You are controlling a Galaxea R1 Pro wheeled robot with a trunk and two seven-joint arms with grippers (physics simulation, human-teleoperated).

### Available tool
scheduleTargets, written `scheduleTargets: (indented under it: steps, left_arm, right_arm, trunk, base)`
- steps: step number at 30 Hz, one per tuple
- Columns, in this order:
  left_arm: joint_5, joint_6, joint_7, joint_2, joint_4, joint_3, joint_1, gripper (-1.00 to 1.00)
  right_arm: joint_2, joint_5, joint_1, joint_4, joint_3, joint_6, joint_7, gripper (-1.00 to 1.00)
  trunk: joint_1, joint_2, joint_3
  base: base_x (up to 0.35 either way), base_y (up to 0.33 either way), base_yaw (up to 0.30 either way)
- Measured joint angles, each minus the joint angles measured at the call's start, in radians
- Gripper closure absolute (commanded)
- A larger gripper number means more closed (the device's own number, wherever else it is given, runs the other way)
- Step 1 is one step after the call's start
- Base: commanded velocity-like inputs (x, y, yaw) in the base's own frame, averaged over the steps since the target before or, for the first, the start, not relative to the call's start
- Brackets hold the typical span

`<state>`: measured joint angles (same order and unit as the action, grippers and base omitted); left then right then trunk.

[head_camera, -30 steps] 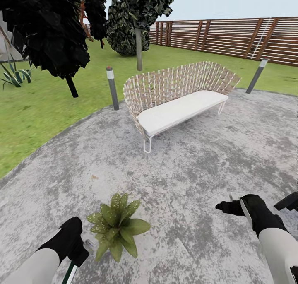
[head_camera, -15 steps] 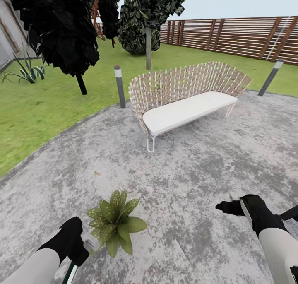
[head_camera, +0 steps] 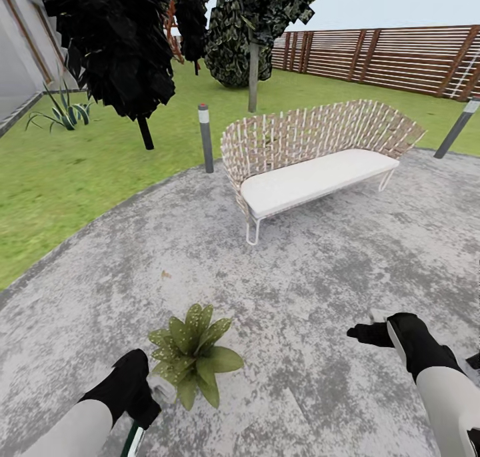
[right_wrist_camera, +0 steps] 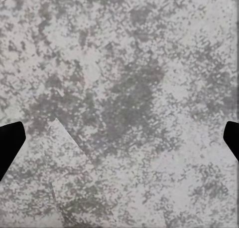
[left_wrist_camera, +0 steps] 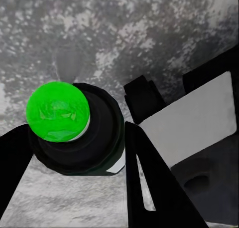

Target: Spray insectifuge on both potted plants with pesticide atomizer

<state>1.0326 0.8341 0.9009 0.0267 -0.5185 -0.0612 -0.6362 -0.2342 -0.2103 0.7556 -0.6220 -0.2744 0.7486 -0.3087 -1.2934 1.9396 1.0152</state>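
Your view has panned left since a second ago; things themselves haven't moved. Left end effector (left_wrist_camera: pixel 74 153) is clamped on the pesticide atomizer (left_wrist_camera: pixel 74 133), near left. Potted plant (head_camera: pixel 192 354) sits on the patio (head_camera: pixel 320 270) just right of it. Right end effector (head_camera: pixel 368 334), near right, is spread apart over bare paving. Bench (head_camera: pixel 313 164) and fence (head_camera: pixel 400 60) far.

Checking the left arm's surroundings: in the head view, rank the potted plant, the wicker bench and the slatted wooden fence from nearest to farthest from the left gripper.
1. Potted plant: right beside the left gripper, on the patio.
2. Wicker bench: ahead, across the paving toward the right.
3. Wooden fence: farthest, behind the bench beyond the lawn.
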Motion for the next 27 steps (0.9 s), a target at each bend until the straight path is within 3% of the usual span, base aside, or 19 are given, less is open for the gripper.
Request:
scheduleTargets:
  steps: [2, 4, 12, 16, 22, 27]
  left_arm:
    - [0.008, 0.011, 0.000, -0.025, 0.000, 0.001, 0.000, 1.00]
    - [0.014, 0.014, 0.001, -0.032, -0.001, 0.000, 0.000, 1.00]
    - [0.014, 0.020, 0.003, -0.035, 0.000, -0.001, 0.000, 1.00]
    - [0.013, 0.020, 0.002, -0.036, -0.002, -0.001, 0.000, 1.00]
    - [0.011, 0.096, 0.001, -0.036, -0.005, 0.001, 0.000, 1.00]
    - [0.012, 0.106, 0.000, -0.036, -0.008, 0.001, 0.000, 1.00]
  right_arm:
    - [0.000, 0.000, 0.000, -0.001, 0.000, 0.000, 0.000, -1.00]
    - [0.001, 0.000, 0.000, -0.001, 0.000, -0.001, 0.000, -1.00]
    - [0.006, 0.001, 0.000, -0.001, 0.001, -0.001, 0.000, -1.00]
    - [0.007, 0.001, 0.000, -0.001, 0.000, 0.000, 0.000, -1.00]
    - [0.005, 0.002, 0.000, -0.001, 0.001, 0.000, 0.000, -1.00]
    - [0.005, 0.002, 0.000, -0.001, 0.001, 0.000, 0.000, -1.00]
  trunk:
    - [0.000, 0.000, 0.000]
    - [0.000, 0.000, 0.000]
    - [0.000, 0.000, 0.000]
    - [0.000, 0.000, 0.000]
    - [0.000, 0.000, 0.000]
    - [0.000, 0.000, 0.001]
  base:
    - [0.000, -0.028, 0.101]
    - [0.000, -0.010, 0.192]
    - [0.000, -0.012, 0.237]
    - [0.086, -0.220, 0.229]
    - [0.098, -0.152, 0.043]
    - [0.025, -0.046, 0.076]
